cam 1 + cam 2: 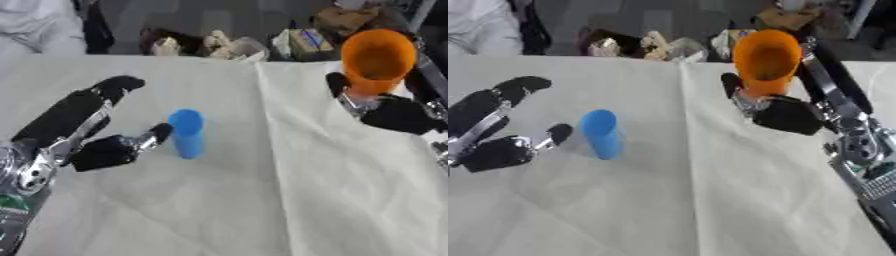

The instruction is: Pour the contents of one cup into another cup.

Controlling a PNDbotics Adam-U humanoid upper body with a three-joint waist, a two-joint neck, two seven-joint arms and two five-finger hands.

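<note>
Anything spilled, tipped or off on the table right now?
No spill shows on the white cloth. The orange cup is off the table, held in the right hand, its mouth tilted toward the camera. The blue cup stands upright beside the open left hand.

Matt plastic blue cup (186, 133), orange cup (766, 61); creased white cloth table cover (262, 200).

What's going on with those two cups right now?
Right robot hand holds orange cup lifted, tilted. Left robot hand open beside blue cup, upright on white cloth. Nothing between the cups.
</note>
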